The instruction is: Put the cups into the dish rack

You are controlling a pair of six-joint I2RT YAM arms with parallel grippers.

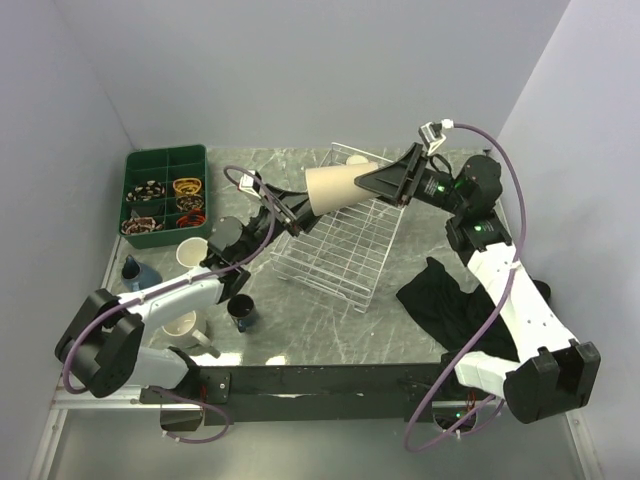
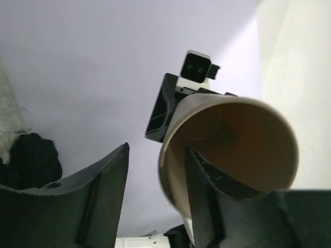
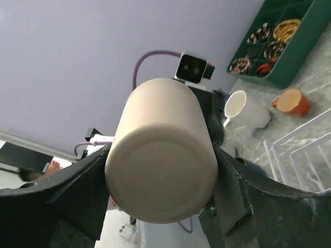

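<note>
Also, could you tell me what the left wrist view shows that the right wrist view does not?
Only the left wrist view shows the beige tumbler's open mouth and hollow inside, plus a black cloth. Only the right wrist view shows the tumbler's closed base, a green tray, a white mug, an orange cup and a corner of the dish rack. Both show that same tumbler, close up.

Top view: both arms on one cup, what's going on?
Looks like a mid-air handover. The beige tumbler lies sideways above the dish rack. The right end effector grips its closed base end. The left end effector straddles the rim, one finger inside the mouth, jaws apart and not clamped. Other cups, such as the white mug, wait on the table.
</note>
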